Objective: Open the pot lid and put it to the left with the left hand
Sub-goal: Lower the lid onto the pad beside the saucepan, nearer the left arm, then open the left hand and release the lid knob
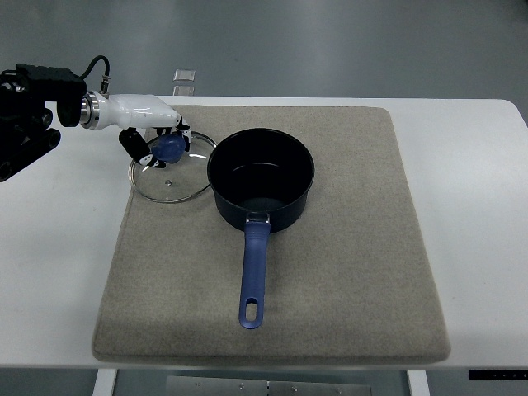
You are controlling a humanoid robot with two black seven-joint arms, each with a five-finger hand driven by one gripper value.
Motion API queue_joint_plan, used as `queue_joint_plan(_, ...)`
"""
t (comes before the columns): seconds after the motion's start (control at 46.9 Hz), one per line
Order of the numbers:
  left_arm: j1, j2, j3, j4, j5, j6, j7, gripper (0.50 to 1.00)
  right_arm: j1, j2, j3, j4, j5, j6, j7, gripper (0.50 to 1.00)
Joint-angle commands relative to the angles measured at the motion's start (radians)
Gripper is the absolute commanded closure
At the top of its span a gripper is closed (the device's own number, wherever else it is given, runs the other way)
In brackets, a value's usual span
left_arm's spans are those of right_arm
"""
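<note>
A dark blue pot [261, 178] stands uncovered on the grey mat [346, 272], its blue handle [254, 276] pointing toward the near edge. The glass lid [175, 180] lies flat on the mat just left of the pot, its rim close to the pot's wall. My left hand [162, 142] reaches in from the left edge and hovers over the lid's blue knob [172, 149], its fingers curled around the knob. Whether they still press on it is hard to tell. The right arm does not show.
The mat covers most of the white table [470, 165]. A small clear object [185, 76] sits at the table's far edge behind the hand. Bare table lies left of the mat under my forearm.
</note>
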Motion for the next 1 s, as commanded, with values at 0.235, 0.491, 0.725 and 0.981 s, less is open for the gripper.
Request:
queue_joint_plan(0.235,0.003,0.001,0.002,-0.006,0.01,0.0,0.0,0.883,0.0,0.0,0.0,0.0,0.0,0.0,0.0,0.583)
queue_joint_plan(0.491,0.01,0.011,0.002,-0.017,0.0,0.004,0.0,0.722,0.0,0.0,0.0,0.0,0.0,0.0,0.0,0.583)
queue_joint_plan(0.725,0.01,0.028,0.002,-0.055,0.0,0.006,0.0,0.63,0.0,0.0,0.0,0.0,0.0,0.0,0.0,0.583)
queue_joint_plan(0.981,0.005,0.079,-0.009,-0.137,0.0,0.006,0.0,0.621,0.0,0.0,0.0,-0.001,0.0,0.0,0.0,0.583)
